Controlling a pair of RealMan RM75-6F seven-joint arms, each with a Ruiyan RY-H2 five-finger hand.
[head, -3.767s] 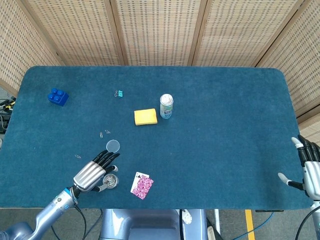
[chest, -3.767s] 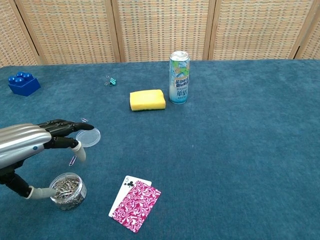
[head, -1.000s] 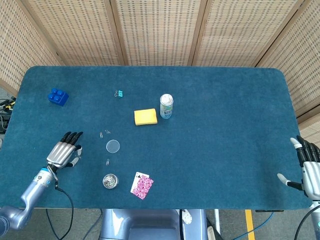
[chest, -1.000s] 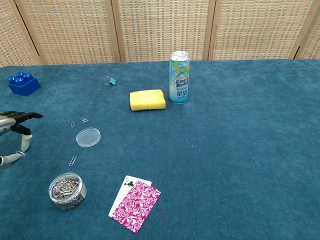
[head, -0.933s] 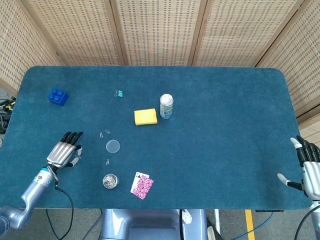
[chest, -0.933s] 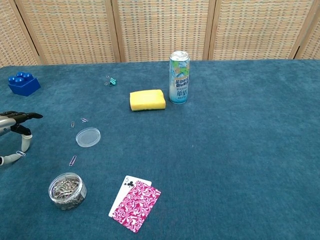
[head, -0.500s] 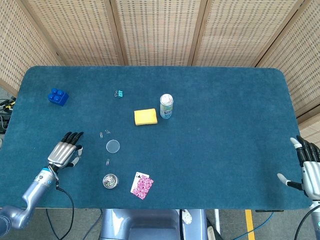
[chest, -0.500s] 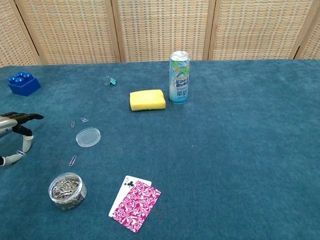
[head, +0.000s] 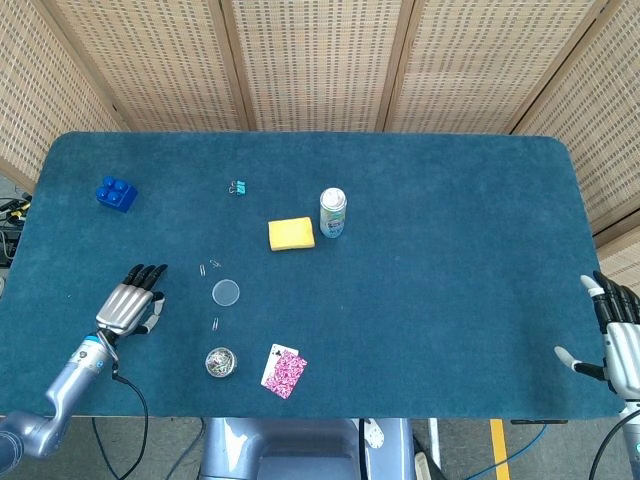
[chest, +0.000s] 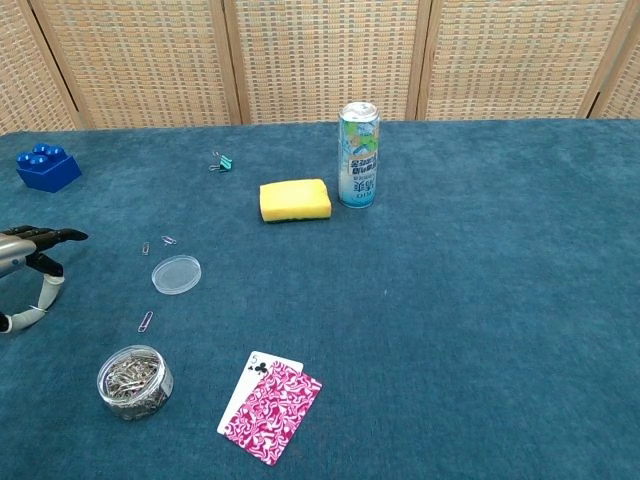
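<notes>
Left hand (head: 126, 307) rests empty on the desk (head: 450, 250), fingers (head: 148, 274) spread, so next it probably needs lining up on the clip (chest: 146, 321).

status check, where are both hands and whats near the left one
Left hand open, holding nothing. Nearest it: clear lid, loose paper clip, paper clip jar. Right hand open at table edge.

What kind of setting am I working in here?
Likely a lab or test station, not a home: a table covered in dark teal felt, woven cane partition panels behind it, and unrelated props such as a blue toy brick and a yellow sponge.
</notes>
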